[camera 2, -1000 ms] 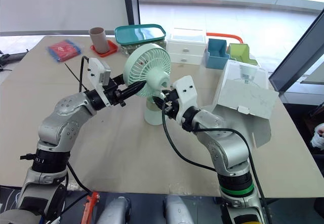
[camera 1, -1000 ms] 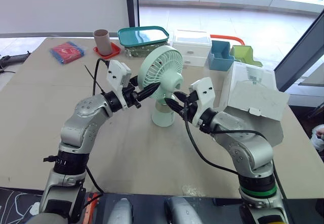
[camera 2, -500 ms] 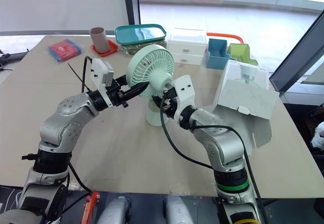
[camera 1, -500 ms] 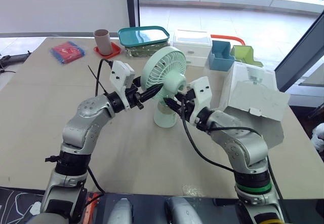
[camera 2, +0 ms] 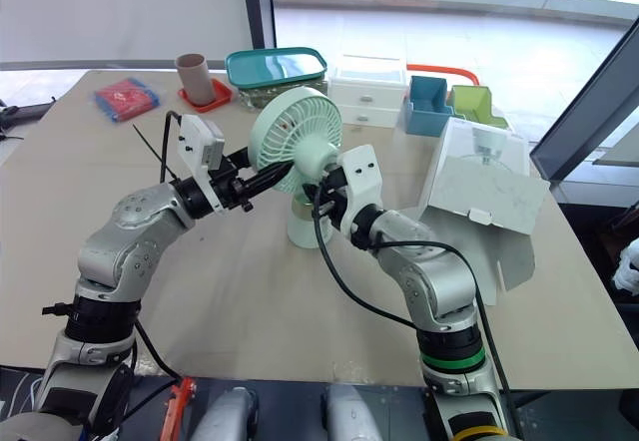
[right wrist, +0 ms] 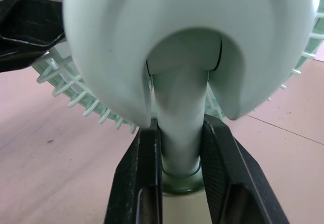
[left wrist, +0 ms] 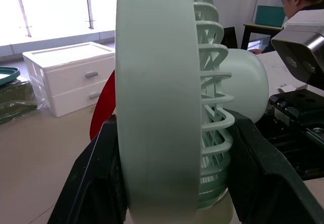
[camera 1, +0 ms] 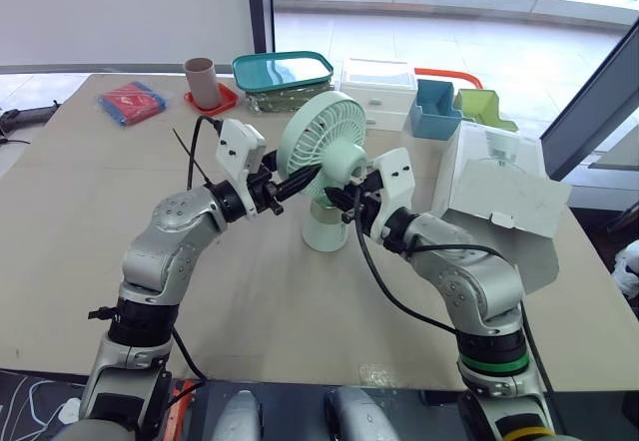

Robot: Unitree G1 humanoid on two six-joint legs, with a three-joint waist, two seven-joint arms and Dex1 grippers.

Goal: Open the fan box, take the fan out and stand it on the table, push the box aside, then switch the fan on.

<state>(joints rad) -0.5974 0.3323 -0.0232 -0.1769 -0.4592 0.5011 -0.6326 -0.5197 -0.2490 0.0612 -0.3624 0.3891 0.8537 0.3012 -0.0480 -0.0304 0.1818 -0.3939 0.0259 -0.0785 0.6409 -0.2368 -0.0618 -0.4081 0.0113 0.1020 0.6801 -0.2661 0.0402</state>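
The left gripper [camera 1: 288,184], arm bent inward, is staying clenched across the cage of the fan [camera 1: 321,142]. The fan is standing on the bench [camera 1: 250,291], barely shifted since a moment ago. The right gripper [camera 1: 337,202] is pressing in closer, grasping the fan's neck. The box [camera 1: 499,192] is lying beyond that arm.

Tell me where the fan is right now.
In the eye views, the fan stands upright in the middle of the table, head held by the left gripper, stem by the right gripper, white box to its right.
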